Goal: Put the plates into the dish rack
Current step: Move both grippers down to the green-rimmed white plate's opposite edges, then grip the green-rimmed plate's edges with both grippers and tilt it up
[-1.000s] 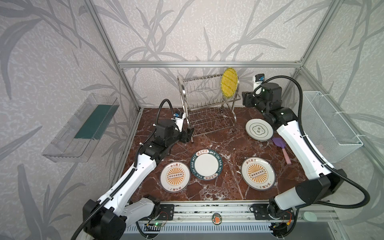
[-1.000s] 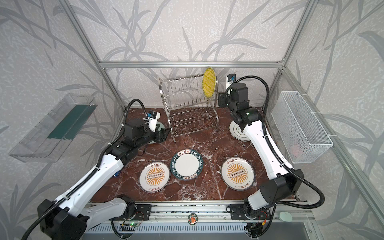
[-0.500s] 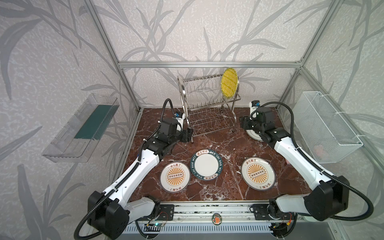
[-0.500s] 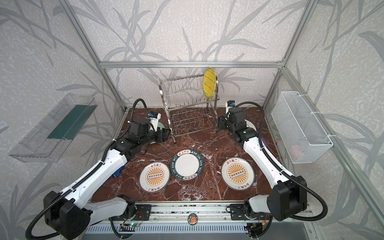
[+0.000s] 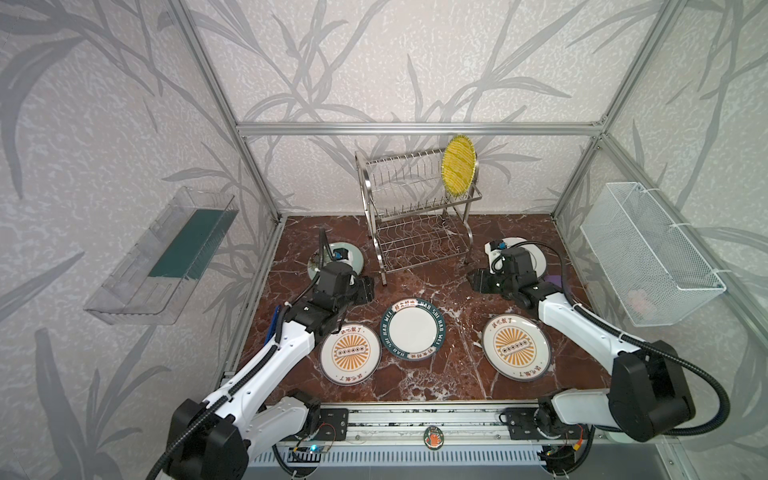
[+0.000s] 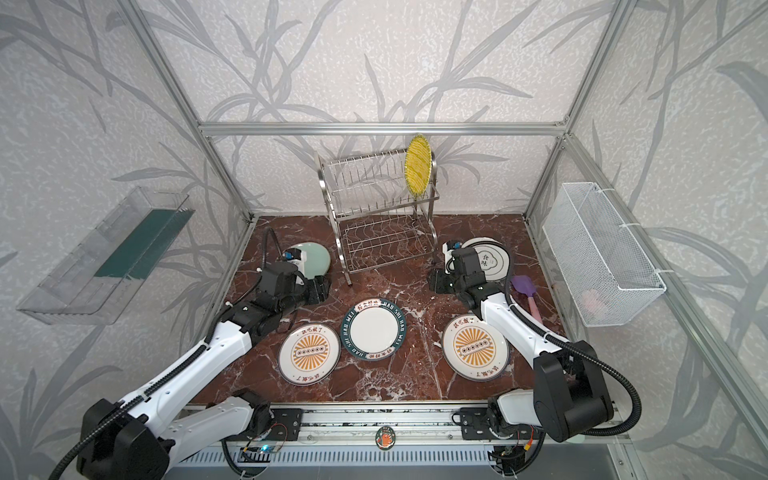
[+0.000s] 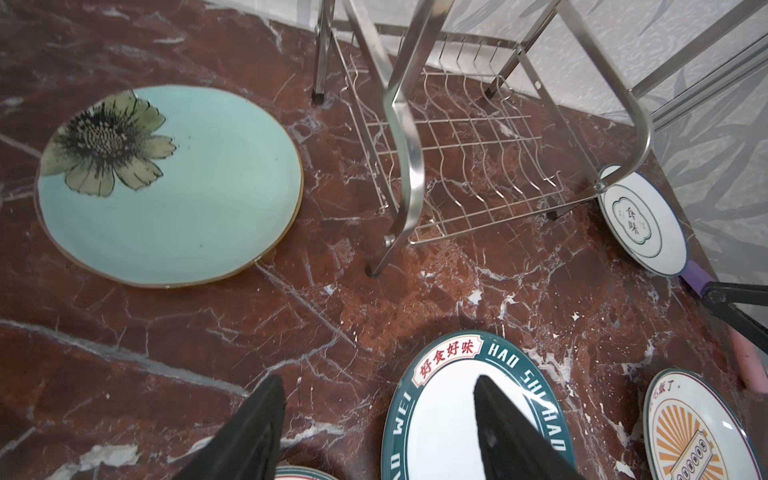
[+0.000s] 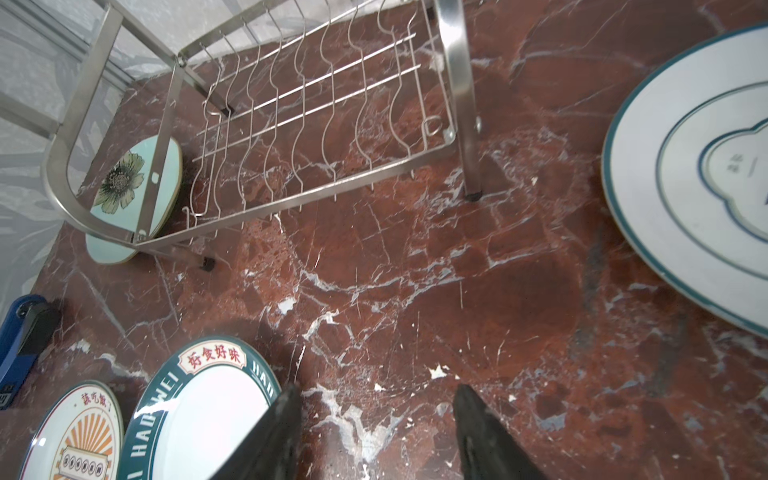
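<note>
Red marble table (image 5: pixel 457 291) in a framed, leaf-papered cell, rack (image 5: pixel 415 195) at upper centre of both top views, yellow plate (image 5: pixel 458 171) upright at the right end of its top tier. Flat on the marble: celadon plate (image 7: pixel 166 187) left of the rack, outline plate (image 6: pixel 490 259) right of it, green-rimmed plate (image 5: pixel 412 328) at centre, between left sunburst (image 5: pixel 350 353) and right sunburst (image 5: pixel 516 347)

Left gripper (image 7: pixel 376 382) empty, fingers apart, one tip above the green rim. Right gripper (image 8: pixel 376 388) empty too, fingers apart above bare marble

Likely trouble:
- Low glazed rims with little to bite, so a slip or a skating plate
- Left sunburst just beside the green-rimmed plate, with scant finger room between
- Rack legs near the celadon and outline plates, easily knocked on a lift
- Spatula (image 6: pixel 523 286) at the outline plate's edge, apt to be dragged
- Both grippers facing the middle, hence a possible clash

Open room: bare marble before the rack, and free prongs left of the yellow plate
</note>
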### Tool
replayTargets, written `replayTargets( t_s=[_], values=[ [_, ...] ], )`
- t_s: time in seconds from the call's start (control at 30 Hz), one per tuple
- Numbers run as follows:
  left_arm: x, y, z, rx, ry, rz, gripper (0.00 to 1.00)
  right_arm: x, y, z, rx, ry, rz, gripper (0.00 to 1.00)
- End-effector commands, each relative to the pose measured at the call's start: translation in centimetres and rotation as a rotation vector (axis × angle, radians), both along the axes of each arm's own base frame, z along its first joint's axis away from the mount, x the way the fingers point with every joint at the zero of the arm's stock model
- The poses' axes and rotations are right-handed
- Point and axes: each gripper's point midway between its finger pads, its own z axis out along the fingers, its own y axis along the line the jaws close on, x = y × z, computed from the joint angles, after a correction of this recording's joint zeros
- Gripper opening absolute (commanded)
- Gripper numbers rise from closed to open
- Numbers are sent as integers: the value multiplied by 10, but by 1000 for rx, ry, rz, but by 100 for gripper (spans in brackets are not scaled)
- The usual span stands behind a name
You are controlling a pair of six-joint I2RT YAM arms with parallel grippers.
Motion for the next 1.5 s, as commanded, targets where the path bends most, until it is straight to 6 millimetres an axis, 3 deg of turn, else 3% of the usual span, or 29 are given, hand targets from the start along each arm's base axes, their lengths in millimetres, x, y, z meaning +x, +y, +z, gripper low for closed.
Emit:
replayTargets(
  t_s=[0.0, 0.2, 0.5, 0.83, 1.47],
  values=[
    [-4, -6, -7, -95, 3, 24, 70, -8, 21, -4, 79, 4, 57, 59],
    [-17, -10, -44, -96, 60, -6, 68, -27, 50, -30, 118, 86, 139, 59],
    [-17, -21, -54, -51, 120, -82, 68, -48, 74, -60, 196, 199, 188, 53],
    [-18, -35, -66, -60, 186, -140, 65, -67, 78, -78, 236, 260, 204, 46],
    [-17, -65, -90, -106, 281, -231, 63, -74, 89, -97, 306, 311, 218, 39]
  ],
)
